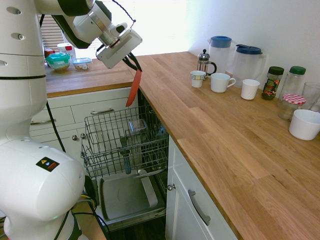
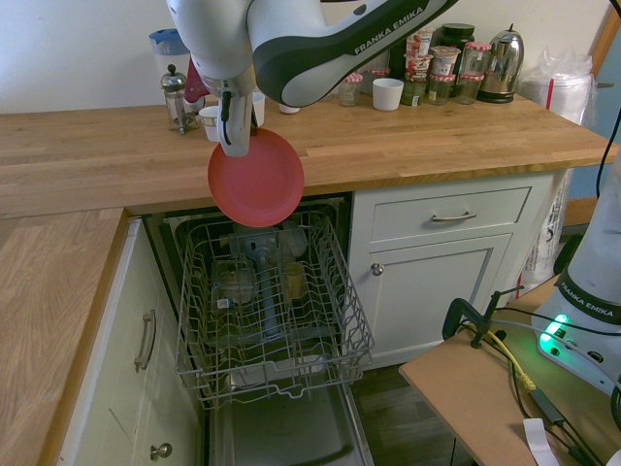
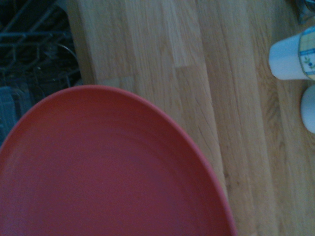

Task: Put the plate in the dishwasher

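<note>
While hanging edge-down over rack | gripper [image 2: 236, 124] clenched on plate [image 2: 256, 179] rim | plate above dishwasher [image 2: 267, 301] rack's rear, clear of counter edge | vertical so it slots between tines

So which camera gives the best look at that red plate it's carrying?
The second exterior view: the plate faces it as a full round disc above the dishwasher rack. The first exterior view catches it edge-on, a thin sliver; the wrist view shows only part, blurred.
</note>
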